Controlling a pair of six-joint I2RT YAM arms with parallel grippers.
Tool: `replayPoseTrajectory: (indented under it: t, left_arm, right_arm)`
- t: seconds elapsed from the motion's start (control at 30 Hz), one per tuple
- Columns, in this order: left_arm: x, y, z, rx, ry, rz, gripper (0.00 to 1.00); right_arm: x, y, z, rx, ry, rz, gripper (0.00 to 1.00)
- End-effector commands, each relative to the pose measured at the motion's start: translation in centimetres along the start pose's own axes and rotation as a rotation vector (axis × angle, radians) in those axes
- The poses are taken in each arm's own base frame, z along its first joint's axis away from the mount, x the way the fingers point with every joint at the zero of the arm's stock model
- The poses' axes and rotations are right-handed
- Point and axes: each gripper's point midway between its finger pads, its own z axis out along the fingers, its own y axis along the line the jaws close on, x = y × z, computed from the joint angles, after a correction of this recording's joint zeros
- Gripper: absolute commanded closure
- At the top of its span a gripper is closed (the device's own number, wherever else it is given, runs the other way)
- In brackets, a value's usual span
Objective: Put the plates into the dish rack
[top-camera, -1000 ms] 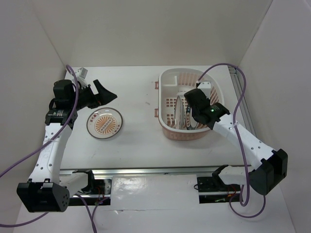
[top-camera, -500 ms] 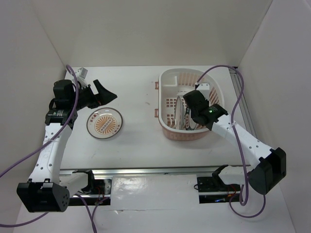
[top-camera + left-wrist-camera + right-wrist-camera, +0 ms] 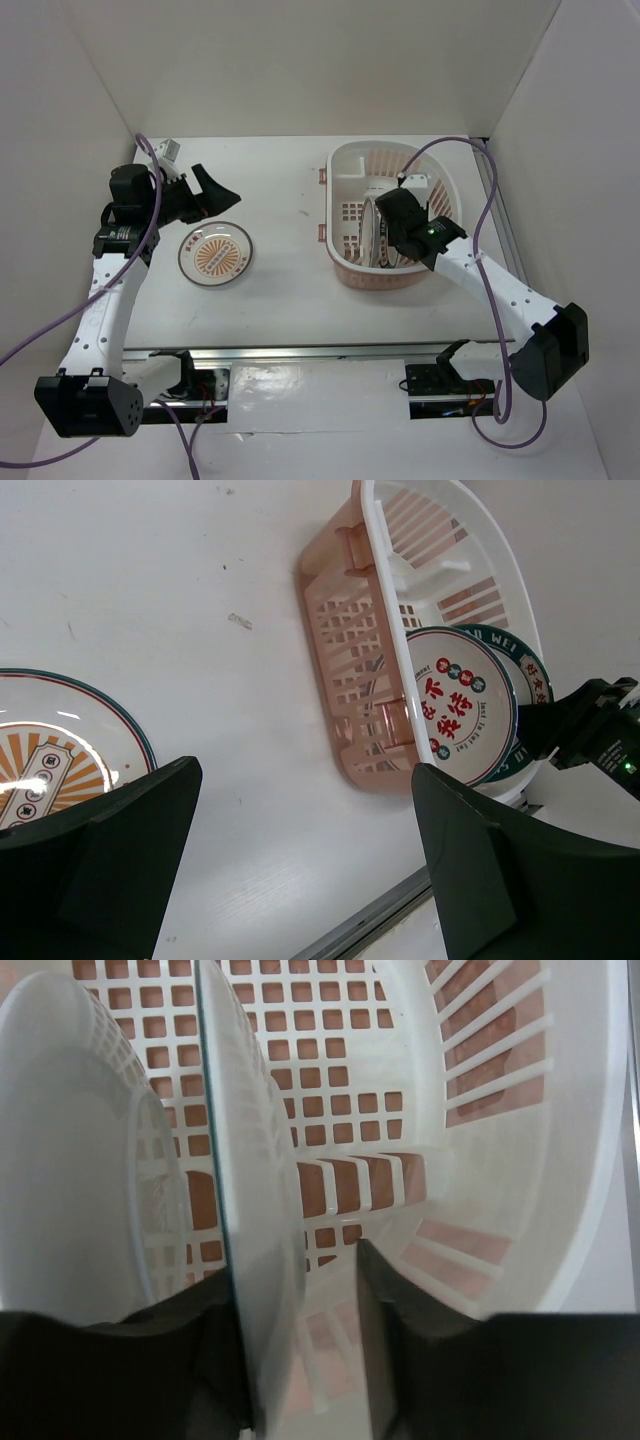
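Note:
The orange sunburst plate (image 3: 215,253) lies flat on the table at the left; it also shows in the left wrist view (image 3: 50,755). My left gripper (image 3: 213,190) hovers just behind it, open and empty (image 3: 300,820). The dish rack (image 3: 345,160) stands at the right. The red-marked plate (image 3: 455,705) and the blue-green rimmed plate (image 3: 528,680) stand on edge inside it. My right gripper (image 3: 385,225) is down in the rack. Its jaws straddle the rim of the blue-green rimmed plate (image 3: 250,1210), with a gap between the plate and the right finger (image 3: 400,1310).
The rack's peach grid base and slotted white wall (image 3: 500,1160) surround my right gripper closely. White walls enclose the table on three sides. A metal rail (image 3: 330,350) runs along the near edge. Purple cables loop from both arms.
My right gripper has opened partway inside the rack. The left arm and the orange plate have not moved.

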Motion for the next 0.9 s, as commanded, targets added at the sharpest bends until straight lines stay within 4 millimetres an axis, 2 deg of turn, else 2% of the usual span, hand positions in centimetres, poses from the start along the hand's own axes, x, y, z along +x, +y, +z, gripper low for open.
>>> replayPoseTrajectory:
  t: [0.0, 0.2, 0.3, 0.37, 0.43, 0.47, 0.5, 0.57, 0.7, 0.73, 0.8, 0.83, 0.87]
  left_arm:
    - [-1.0, -0.5, -0.5, 0.009, -0.046, 0.060, 0.00]
    - [-1.0, -0.5, -0.5, 0.009, -0.046, 0.060, 0.00]
    - [-1.0, -0.5, -0.5, 0.009, -0.046, 0.060, 0.00]
    - [-0.9, -0.3, -0.3, 0.006, -0.039, 0.055, 0.00]
    - [-0.9, -0.3, -0.3, 0.006, -0.039, 0.055, 0.00]
    - [-0.9, -0.3, -0.3, 0.006, -0.039, 0.055, 0.00]
    - [-0.9, -0.3, -0.3, 0.006, -0.039, 0.055, 0.00]
    - [-0.9, -0.2, -0.3, 0.006, -0.039, 0.064, 0.00]
    - [-1.0, -0.1, -0.3, -0.002, -0.043, 0.064, 0.00]
    - [-1.1, 0.2, -0.3, -0.018, -0.050, 0.064, 0.00]
    - [-0.6, 1.4, 0.1, -0.071, -0.038, 0.027, 0.00]
    - [-0.3, 2.5, 0.5, -0.114, -0.024, -0.004, 0.00]
    - [-0.3, 3.7, 0.4, -0.184, -0.039, -0.030, 0.00]
  right_arm:
    - [-0.6, 0.5, -0.2, -0.014, -0.024, 0.021, 0.52]
    - [-1.3, 0.4, -0.8, -0.015, -0.026, 0.034, 0.45]
    - [-2.3, 0.1, -1.7, -0.011, -0.045, 0.047, 0.37]
    - [-2.2, 0.0, -2.0, -0.007, -0.036, 0.052, 0.32]
    - [-2.9, 0.1, -2.7, -0.021, -0.050, 0.068, 0.17]
    - [-2.4, -0.1, -2.7, -0.013, -0.034, 0.055, 0.09]
    - [-3.0, -0.2, -3.2, -0.021, -0.050, 0.079, 0.01]
    - [-3.1, -0.6, -3.8, -0.007, -0.055, 0.082, 0.01]
    - [-4.7, -0.6, -5.9, -0.026, -0.084, 0.099, 0.01]
    - [-5.7, -1.0, -7.2, -0.031, -0.105, 0.105, 0.01]
    - [-6.6, -1.1, -8.4, -0.042, -0.120, 0.115, 0.01]
    - [-7.8, -1.2, -9.4, -0.053, -0.148, 0.132, 0.01]
    - [-8.1, -0.9, -10.2, -0.073, -0.156, 0.127, 0.01]
